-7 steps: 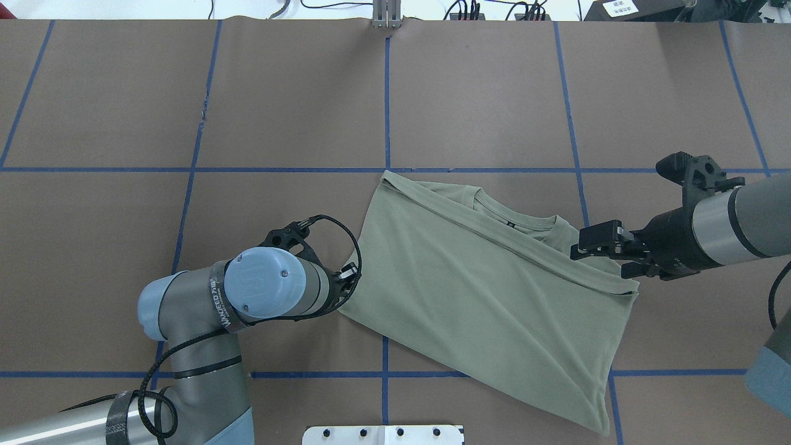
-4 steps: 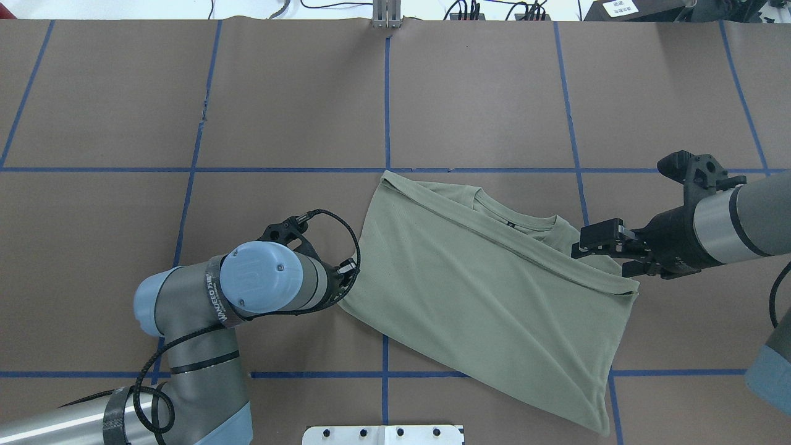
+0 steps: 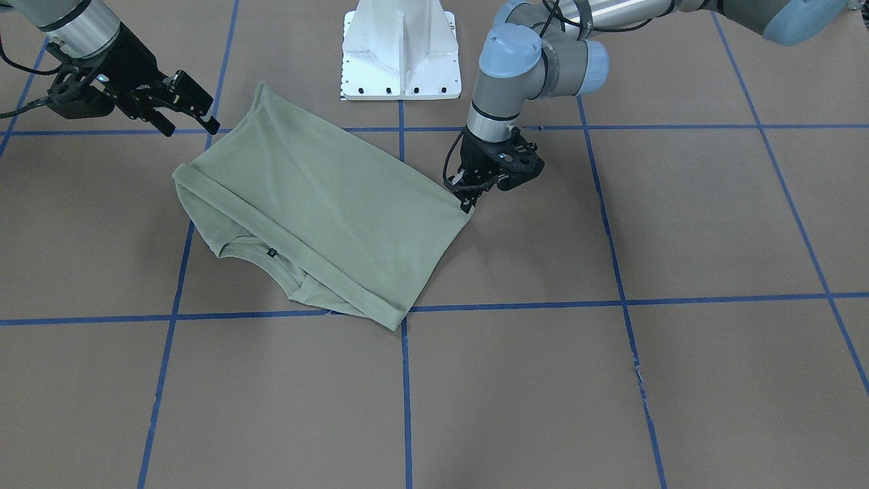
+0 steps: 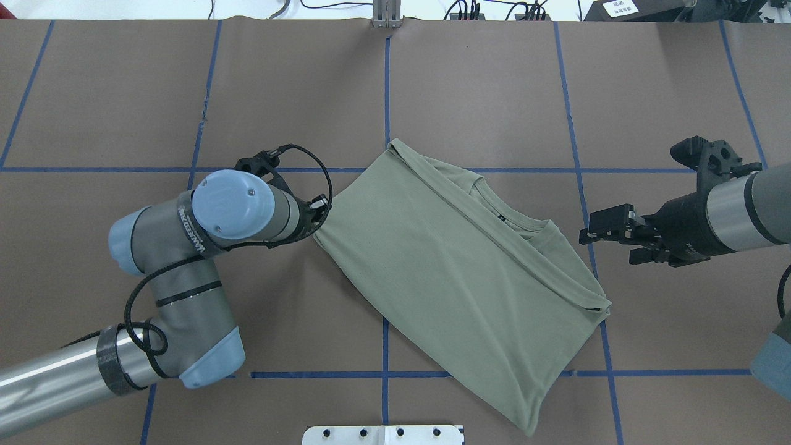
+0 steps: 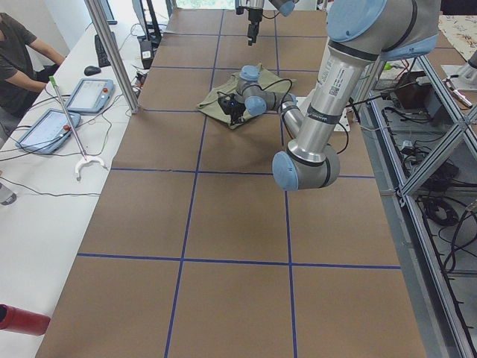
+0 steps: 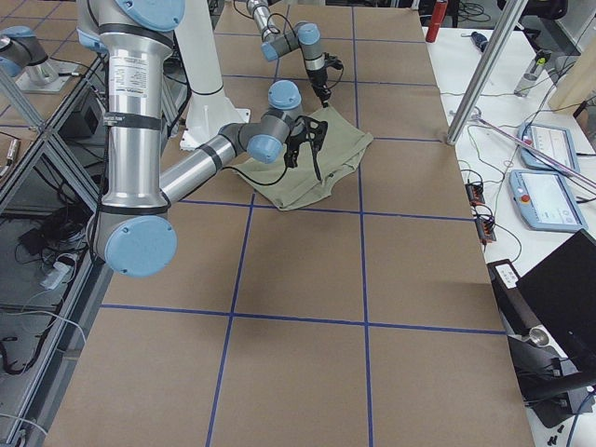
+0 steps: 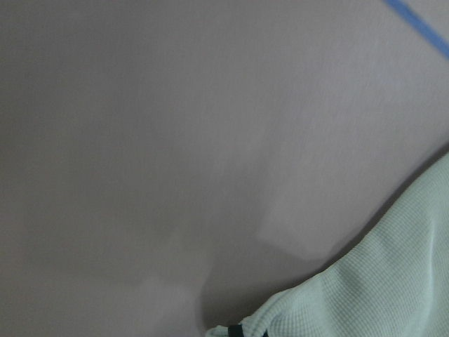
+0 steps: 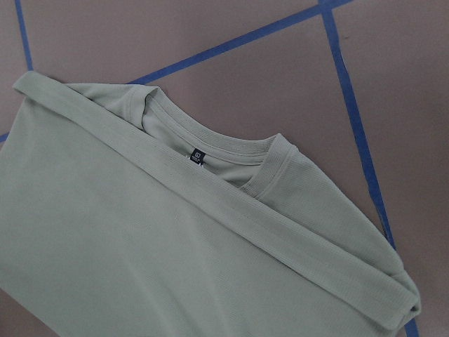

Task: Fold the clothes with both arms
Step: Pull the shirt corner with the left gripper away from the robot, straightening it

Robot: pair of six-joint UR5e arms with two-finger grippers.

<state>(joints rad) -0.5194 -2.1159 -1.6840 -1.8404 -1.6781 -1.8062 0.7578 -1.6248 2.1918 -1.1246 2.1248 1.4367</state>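
Two hands, one busy: our left hand (image 3: 468, 202) pinches a corner of the folded shirt (image 3: 326, 204), lying left of centre on the table (image 3: 679, 380); our right hand (image 3: 192, 125) hangs open, upper left. We judge a low, slow pull keeps folds flat.

one camera hangs behind the robot (image 3: 399, 54) looking down on the table (image 4: 494, 93), one faces it from across, two sit at the table's ends. both wrist cameras are close in; every view catches the shirt (image 4: 457, 272).
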